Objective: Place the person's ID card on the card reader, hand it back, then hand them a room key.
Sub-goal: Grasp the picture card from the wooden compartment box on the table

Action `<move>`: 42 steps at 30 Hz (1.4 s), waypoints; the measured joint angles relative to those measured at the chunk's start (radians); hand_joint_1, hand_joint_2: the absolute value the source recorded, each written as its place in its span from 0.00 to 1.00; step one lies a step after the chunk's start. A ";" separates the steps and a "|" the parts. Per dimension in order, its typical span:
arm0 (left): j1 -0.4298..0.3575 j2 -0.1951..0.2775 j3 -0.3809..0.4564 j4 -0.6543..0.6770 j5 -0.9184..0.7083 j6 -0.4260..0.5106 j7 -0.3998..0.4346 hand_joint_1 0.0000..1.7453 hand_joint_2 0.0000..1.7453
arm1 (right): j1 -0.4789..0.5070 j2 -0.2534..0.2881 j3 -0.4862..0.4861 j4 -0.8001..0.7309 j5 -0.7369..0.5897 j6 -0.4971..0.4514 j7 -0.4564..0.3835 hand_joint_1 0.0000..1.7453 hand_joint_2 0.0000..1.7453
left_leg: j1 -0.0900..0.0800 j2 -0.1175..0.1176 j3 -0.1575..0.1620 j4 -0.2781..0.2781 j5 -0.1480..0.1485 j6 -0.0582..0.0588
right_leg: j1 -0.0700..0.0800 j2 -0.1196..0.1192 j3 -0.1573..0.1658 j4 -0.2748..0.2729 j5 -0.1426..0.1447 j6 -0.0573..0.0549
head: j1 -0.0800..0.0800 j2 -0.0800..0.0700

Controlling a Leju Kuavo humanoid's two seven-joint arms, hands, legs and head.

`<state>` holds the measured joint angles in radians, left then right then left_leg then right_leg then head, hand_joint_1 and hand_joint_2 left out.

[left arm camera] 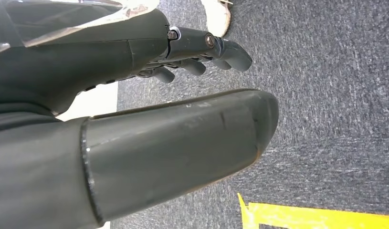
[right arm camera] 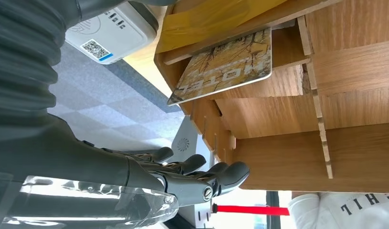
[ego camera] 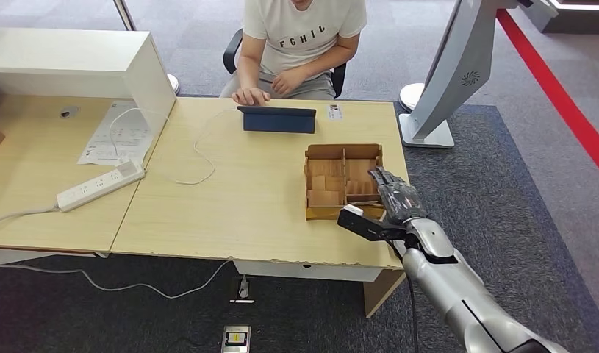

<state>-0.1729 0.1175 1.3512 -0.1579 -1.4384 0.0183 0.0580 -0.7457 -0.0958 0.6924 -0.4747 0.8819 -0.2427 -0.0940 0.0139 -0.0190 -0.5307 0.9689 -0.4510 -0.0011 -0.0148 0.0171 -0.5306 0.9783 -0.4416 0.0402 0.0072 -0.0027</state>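
- While the right hand (ego camera: pixel 396 200) hovers empty, fingers spread, at the wooden box's (ego camera: pixel 344 181) near right corner, a room key (right arm camera: pixel 223 67) leans inside a compartment.
- Risk: stiff fingers could catch a divider and shove the box.
- Left hand (left arm camera: pixel 202 55), off the desk, holds nothing, fingers loosely apart.

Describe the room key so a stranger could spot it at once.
On the desk, find the wooden box near the right hand. The key card leans in one compartment: a flat card with a golden leafy pattern, printed HOTEL.
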 joint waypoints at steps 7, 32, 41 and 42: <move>0.000 0.000 0.000 0.000 0.000 0.000 -0.005 0.00 0.00 | 0.002 0.001 0.000 -0.001 -0.008 0.004 -0.007 0.43 1.00 | 0.000 0.000 0.000 0.000 0.000 0.000 | 0.000 0.000 0.000 0.000 0.000 0.000 | 0.000 0.000; 0.000 0.000 0.000 0.000 0.000 -0.002 -0.018 0.00 0.00 | 0.007 0.010 0.010 -0.009 -0.025 0.037 -0.026 1.00 1.00 | 0.000 0.000 0.000 0.000 0.000 0.000 | 0.000 0.000 0.000 0.000 0.000 0.000 | 0.000 0.000; 0.000 0.000 0.000 0.000 0.000 -0.001 -0.018 0.00 0.00 | 0.011 0.010 0.011 -0.009 -0.043 0.038 -0.039 1.00 1.00 | 0.000 0.000 0.000 0.000 0.000 0.000 | 0.000 0.000 0.000 0.000 0.000 0.000 | 0.000 0.000; 0.000 -0.001 0.000 0.000 0.000 -0.001 -0.018 0.00 0.00 | 0.012 0.010 0.011 -0.010 -0.046 0.038 -0.041 1.00 1.00 | 0.000 0.000 0.000 0.000 0.000 0.000 | 0.000 0.000 0.000 0.000 0.000 0.000 | 0.000 0.000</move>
<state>-0.1729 0.1169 1.3512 -0.1579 -1.4383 0.0175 0.0397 -0.7338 -0.0861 0.7031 -0.4843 0.8355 -0.2050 -0.1349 0.0140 -0.0190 -0.5307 0.9688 -0.4510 -0.0012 -0.0147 0.0171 -0.5307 0.9784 -0.4416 0.0402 0.0072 -0.0027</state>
